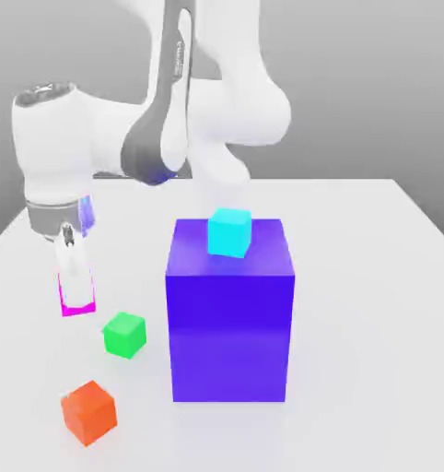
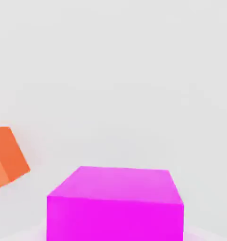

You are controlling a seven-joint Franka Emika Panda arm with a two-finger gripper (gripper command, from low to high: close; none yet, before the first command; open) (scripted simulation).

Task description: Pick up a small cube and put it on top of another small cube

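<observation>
At the left of the exterior view, the tool (image 1: 76, 293) pinches the pink cube (image 1: 77, 302), which looks well clear of the worktop (image 1: 373, 277). Pickup seems done. Left: carry and set it on another small cube, perhaps the green cube (image 1: 124, 335) nearby.

A magenta-pink small cube (image 1: 77, 300) sits at the frame's left edge, a green cube (image 1: 124, 335) and an orange cube (image 1: 88, 413) lower left, and a cyan cube (image 1: 229, 231) tops the blue-violet block (image 1: 230, 313) (all plain, unpatterned) on a white table (image 1: 373, 304).
</observation>
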